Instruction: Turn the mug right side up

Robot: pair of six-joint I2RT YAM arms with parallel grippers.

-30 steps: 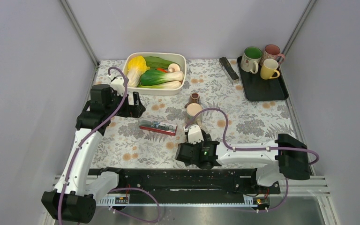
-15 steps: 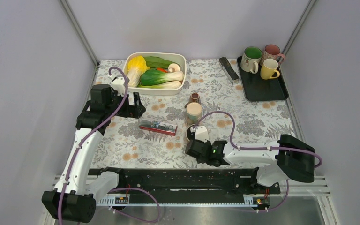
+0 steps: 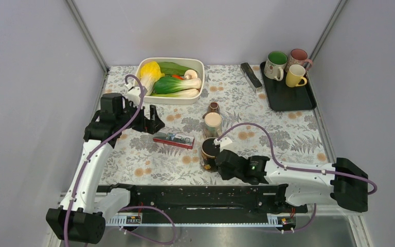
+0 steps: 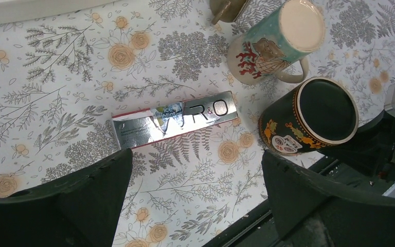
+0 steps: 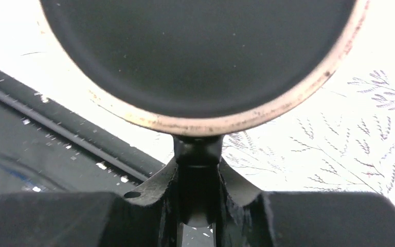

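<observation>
The black mug [image 3: 209, 153] with painted decoration stands near the table's front edge. Its mouth [image 4: 325, 109] faces up, tilted slightly, with a cream rim. In the right wrist view its dark inside [image 5: 195, 51] fills the top, and its handle [image 5: 198, 154] runs down between my fingers. My right gripper [image 5: 198, 175] is shut on that handle, coming from the mug's right side [image 3: 222, 157]. My left gripper [image 4: 195, 206] hangs wide open above the cloth, holding nothing, left of the mug [image 3: 151, 121].
A teal and cream mug [image 3: 212, 123] stands just behind the black one with its flat face up, and a small brown cup [image 3: 213, 107] behind that. A toothpaste box [image 3: 173, 139] lies to the left. A white dish [image 3: 199, 63] of vegetables, a black tray [image 3: 288, 100] with three mugs and a dark bar [image 3: 250, 75] sit at the back.
My right gripper closed on the black mug's handle. The left gripper shifted slightly right and stayed open.
</observation>
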